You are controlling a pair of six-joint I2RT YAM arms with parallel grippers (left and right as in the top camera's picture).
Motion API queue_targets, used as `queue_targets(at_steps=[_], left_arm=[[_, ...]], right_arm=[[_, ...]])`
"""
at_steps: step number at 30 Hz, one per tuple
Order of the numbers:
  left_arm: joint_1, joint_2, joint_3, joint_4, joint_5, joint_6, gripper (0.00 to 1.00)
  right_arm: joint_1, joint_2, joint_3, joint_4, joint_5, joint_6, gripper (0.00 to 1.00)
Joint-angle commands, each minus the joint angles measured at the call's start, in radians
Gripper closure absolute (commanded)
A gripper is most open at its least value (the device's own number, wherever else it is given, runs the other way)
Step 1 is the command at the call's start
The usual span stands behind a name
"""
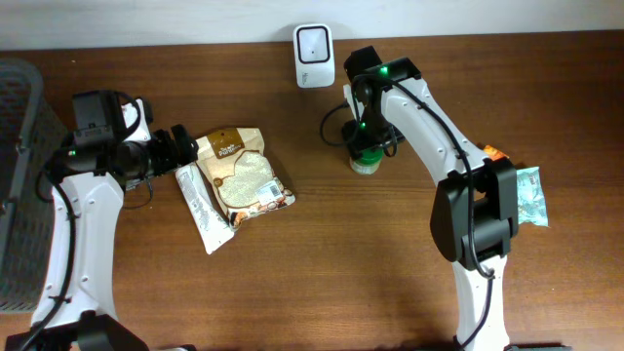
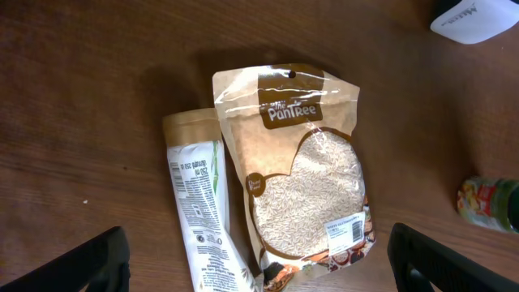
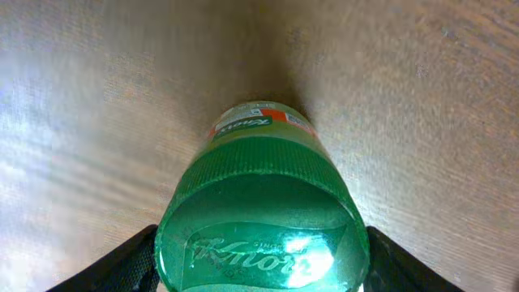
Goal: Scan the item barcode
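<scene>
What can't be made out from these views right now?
Knorr jar barcode: the right wrist view shows only the green cap and the top of the label; overhead, the right arm covers most of it.
right gripper: fingers are cut off at the lower corners, so contact with the jar is unclear.
rice pouch barcode sticker: left wrist view, too small to read.
teal packet: overhead, partly under the right arm.

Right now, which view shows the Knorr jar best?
Right wrist: the Knorr jar fills the frame, with the green lid's lettering readable. Overhead shows it small, from above. Left wrist catches only a blurred piece at the frame's right edge.
</scene>
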Motion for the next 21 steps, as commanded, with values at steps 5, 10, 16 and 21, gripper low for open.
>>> queue_targets(at_steps=[5,10,16,21], left_arm=[[0.003,-0.002,0.004,0.001,-0.003,0.020,0.01],[0.003,-0.002,0.004,0.001,-0.003,0.020,0.01],[0.003,-0.002,0.004,0.001,-0.003,0.020,0.01],[0.003,-0.002,0.004,0.001,-0.003,0.020,0.01]], right_arm=[[0.006,-0.105,-0.001,-0.050,-0.054,-0.257,0.33],[0.005,-0.104,-0.002,-0.050,-0.072,-0.454,0.33],[0.003,-0.101,-0.002,-0.044,-0.063,-0.685,0.33],[0.003,-0.100,-0.002,-0.026,-0.015,-0.941,0.25]])
